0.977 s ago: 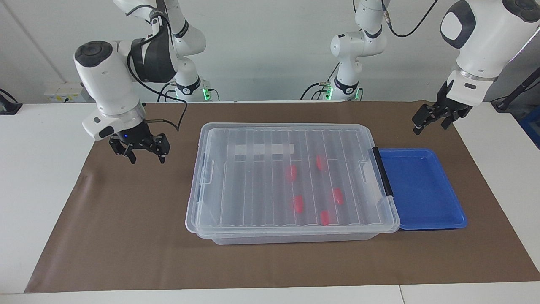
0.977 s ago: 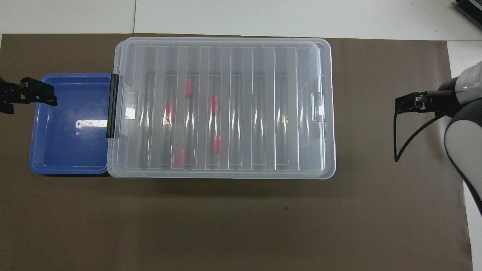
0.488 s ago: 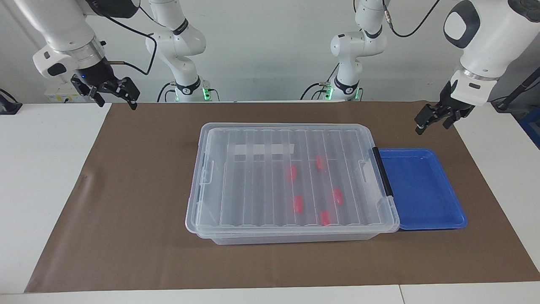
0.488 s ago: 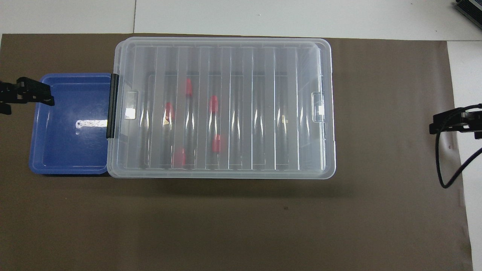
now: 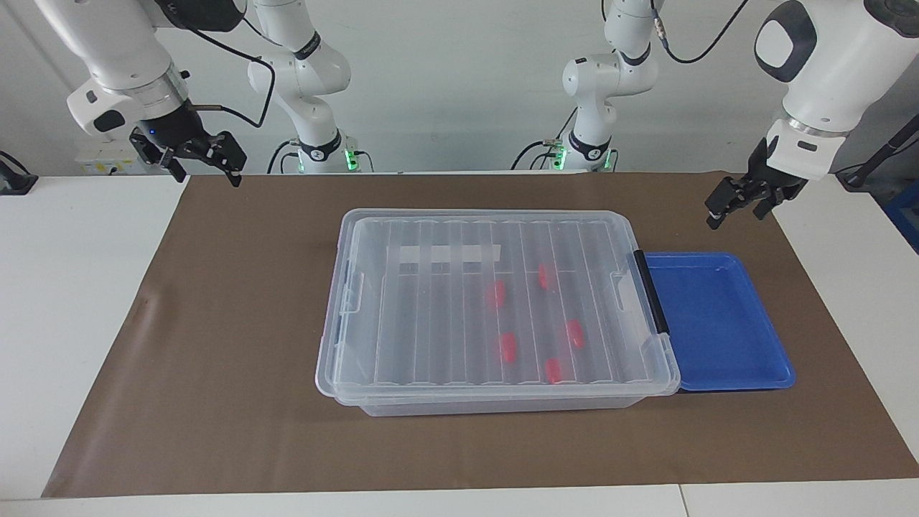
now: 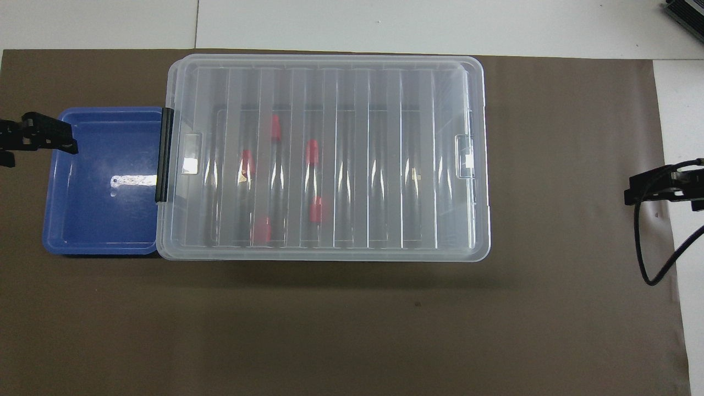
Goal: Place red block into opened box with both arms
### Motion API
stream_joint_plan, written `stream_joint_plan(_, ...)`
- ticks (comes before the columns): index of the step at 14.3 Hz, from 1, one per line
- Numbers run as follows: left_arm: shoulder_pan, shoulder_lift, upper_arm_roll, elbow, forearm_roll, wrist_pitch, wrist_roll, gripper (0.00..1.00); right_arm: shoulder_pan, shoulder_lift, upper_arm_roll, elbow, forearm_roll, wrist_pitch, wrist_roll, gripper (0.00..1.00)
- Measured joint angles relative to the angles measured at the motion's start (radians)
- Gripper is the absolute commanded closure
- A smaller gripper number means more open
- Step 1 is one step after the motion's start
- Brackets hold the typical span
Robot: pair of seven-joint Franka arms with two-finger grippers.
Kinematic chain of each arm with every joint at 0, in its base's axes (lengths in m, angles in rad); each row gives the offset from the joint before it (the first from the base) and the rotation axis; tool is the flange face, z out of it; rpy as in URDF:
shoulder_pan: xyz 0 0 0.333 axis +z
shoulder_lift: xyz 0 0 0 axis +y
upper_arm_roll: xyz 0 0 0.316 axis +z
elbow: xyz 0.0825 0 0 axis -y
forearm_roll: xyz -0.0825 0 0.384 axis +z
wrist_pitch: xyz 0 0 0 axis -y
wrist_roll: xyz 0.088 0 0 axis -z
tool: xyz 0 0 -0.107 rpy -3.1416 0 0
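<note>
The box (image 5: 495, 309) (image 6: 324, 157) is a large clear bin in the middle of the brown mat, with its ribbed lid lying flat over it. Several red blocks show through the lid, among them one red block (image 5: 495, 293) (image 6: 312, 152). My right gripper (image 5: 206, 176) (image 6: 663, 190) hangs open and empty, high over the mat's corner at the right arm's end. My left gripper (image 5: 734, 217) (image 6: 41, 140) hangs open and empty above the mat beside the blue tray. Neither gripper touches the box.
A blue tray (image 5: 718, 319) (image 6: 99, 181) with nothing in it lies against the box toward the left arm's end. A black clip (image 5: 652, 291) sits on the box's end there. The bases of my two white arms (image 5: 596, 79) stand at the robots' edge.
My right gripper has risen a little and swung out over the mat's corner. The left gripper has hardly moved. The box and blocks lie as before.
</note>
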Motion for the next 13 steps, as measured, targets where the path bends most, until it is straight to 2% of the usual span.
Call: stream_joint_plan(13,-0.003,0.000,0.000,0.000,0.000,0.008,0.000,0.00,0.000,0.000,0.000,0.000,0.000,0.025,-0.007,0.00)
